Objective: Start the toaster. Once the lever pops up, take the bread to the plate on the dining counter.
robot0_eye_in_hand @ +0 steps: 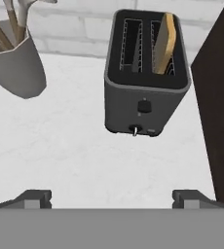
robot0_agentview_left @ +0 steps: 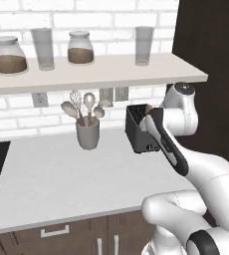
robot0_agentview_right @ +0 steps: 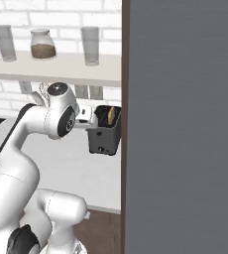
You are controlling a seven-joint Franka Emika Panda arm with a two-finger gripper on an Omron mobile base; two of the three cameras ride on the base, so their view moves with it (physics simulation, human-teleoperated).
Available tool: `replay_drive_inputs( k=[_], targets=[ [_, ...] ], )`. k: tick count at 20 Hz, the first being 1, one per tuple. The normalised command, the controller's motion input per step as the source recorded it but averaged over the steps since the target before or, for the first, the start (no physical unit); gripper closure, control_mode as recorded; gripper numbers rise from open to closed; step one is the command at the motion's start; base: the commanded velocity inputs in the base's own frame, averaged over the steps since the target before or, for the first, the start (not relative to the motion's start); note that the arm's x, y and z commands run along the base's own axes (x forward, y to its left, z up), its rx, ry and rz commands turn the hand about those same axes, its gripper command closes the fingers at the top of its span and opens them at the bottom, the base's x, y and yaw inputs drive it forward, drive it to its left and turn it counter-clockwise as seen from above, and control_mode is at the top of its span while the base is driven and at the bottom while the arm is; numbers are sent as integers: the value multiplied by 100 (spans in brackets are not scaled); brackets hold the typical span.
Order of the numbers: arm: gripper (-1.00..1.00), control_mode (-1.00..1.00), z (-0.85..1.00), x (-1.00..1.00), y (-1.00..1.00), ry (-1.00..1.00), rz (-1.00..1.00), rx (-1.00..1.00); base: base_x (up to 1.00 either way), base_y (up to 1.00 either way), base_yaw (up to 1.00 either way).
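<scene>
Now the white arm is reaching forward from its base, elbow bent, with the hand held level and pointing at the toaster [robot0_eye_in_hand: 146, 92]; the claw [robot0_eye_in_hand: 112, 198] is standing wide open, its two dark tips far apart and gripping nothing, hovering short of the toaster's front face. That toaster is a boxy dark grey-black body with two slots on top and a small pale knob low on its narrow front, sitting on the smooth white surface [robot0_agentview_left: 61, 174] beside a dark tall panel [robot0_eye_in_hand: 223, 112]. A thin tan bread [robot0_eye_in_hand: 165, 43] slice is standing upright in the right-hand slot, its top edge poking out. To the left, a grey cup [robot0_agentview_left: 87, 133] is holding wooden spoons, under a shelf [robot0_agentview_left: 96, 74] with glass jars.
</scene>
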Motion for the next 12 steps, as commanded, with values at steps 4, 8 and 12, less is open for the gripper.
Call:
replay_drive_inputs(
  k=[4, 8, 12],
  targets=[
    [-100, -100, -22, 39, 0, 11, 0, 5, 0, 0, 0],
    [-100, -100, -28, 35, 0, 12, 1, 7, 0, 0, 0],
    [-100, -100, -31, 29, 0, 2, 4, 4, 0, 0, 0]
  ],
)
